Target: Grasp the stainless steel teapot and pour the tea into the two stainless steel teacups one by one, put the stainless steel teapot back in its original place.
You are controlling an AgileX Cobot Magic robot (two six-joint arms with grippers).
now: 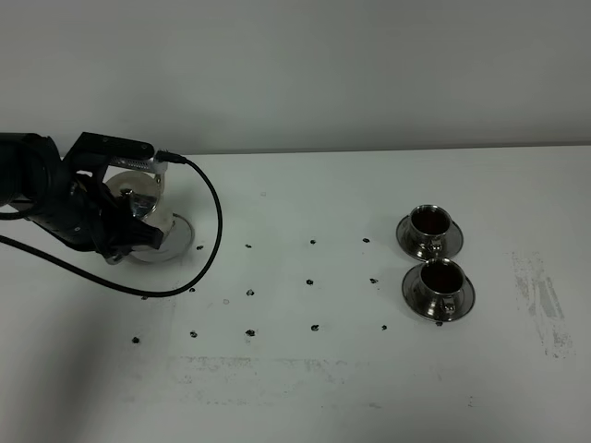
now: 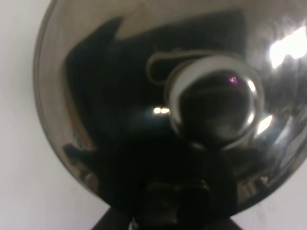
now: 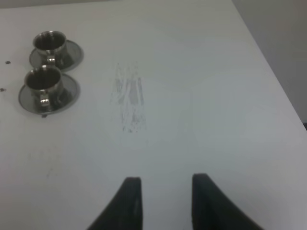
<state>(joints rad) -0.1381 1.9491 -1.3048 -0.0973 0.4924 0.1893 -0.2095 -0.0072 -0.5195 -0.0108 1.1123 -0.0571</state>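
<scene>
At the far left the stainless steel teapot (image 1: 140, 205) is held above its round saucer (image 1: 181, 242), the original place. My left gripper (image 1: 125, 226) is shut on the pot. In the left wrist view the shiny lid (image 2: 110, 86) and its knob (image 2: 216, 103) fill the picture, and the handle is hidden. The two stainless steel teacups (image 1: 429, 223) (image 1: 441, 279) sit on their saucers at the right, one in front of the other. Both hold dark reddish tea (image 1: 430, 218). The right wrist view shows both cups (image 3: 49, 43) (image 3: 43, 80) far from my right gripper (image 3: 165, 184), which has a narrow gap between its fingers and holds nothing.
A black cable (image 1: 211, 249) loops from the left arm onto the white table (image 1: 305, 388). Small dark dots (image 1: 312, 280) mark the table's middle. A scuffed patch (image 3: 128, 103) lies beside the cups. The table's right edge (image 3: 268, 67) runs near the right gripper.
</scene>
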